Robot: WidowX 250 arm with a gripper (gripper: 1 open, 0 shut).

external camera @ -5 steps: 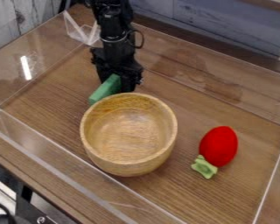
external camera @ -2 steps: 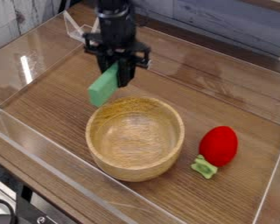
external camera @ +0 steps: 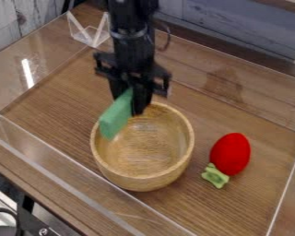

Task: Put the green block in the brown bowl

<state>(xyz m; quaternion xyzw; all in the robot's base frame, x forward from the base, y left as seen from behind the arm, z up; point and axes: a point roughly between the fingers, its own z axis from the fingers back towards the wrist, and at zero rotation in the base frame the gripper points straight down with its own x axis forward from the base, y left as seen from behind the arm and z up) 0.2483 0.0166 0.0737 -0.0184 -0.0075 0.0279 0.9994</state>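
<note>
Counter (external camera: 254,111): brown wood-grain top
Clear wall (external camera: 45,180): see-through panels rim the counter, catching glare
Far wall (external camera: 236,23): grey planks

My claw (external camera: 135,92) pinches the green block (external camera: 117,114), which hangs tilted just below my fingers, above the far-left rim of the empty, round brown bowl (external camera: 143,146) beneath me.

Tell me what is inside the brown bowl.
The brown bowl shows only bare wood inside. The green block, held by the gripper, hangs over its rear rim, hiding a small patch there.
</note>
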